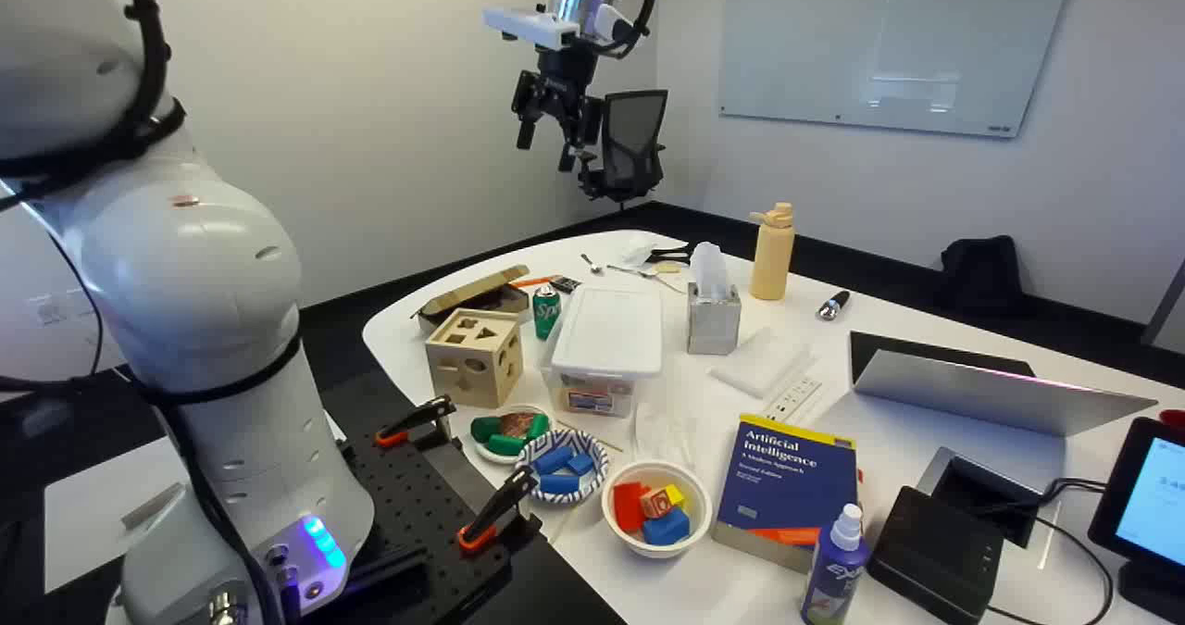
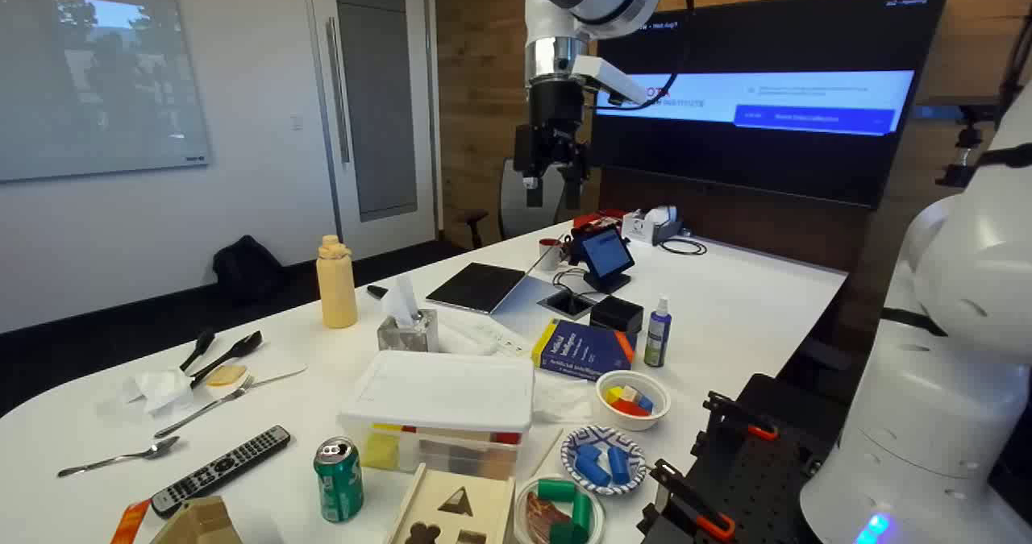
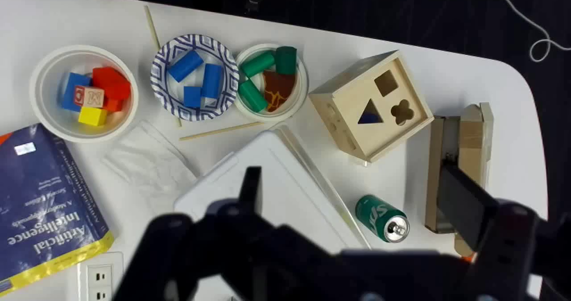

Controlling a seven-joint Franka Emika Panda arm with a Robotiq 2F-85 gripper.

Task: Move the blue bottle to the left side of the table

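While the pincer hangs high over the table, its fingers stand wide apart and grip nothing. Below the pincer, and to its right in both exterior views, the blue bottle stands upright near the book. Beneath the pincer, in the wrist view, lies a lidded box.

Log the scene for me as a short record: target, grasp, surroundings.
target: blue bottle, upright on the table
target neighbours: book, black box
grasp: claw open, holding nothing, above the table
wrist view includes: white-lidded bin, green can, shape-sorter box; blue bottle out of frame
other bottle: tan bottle, upright near the tissue box
task status: blue bottle not yet gripped
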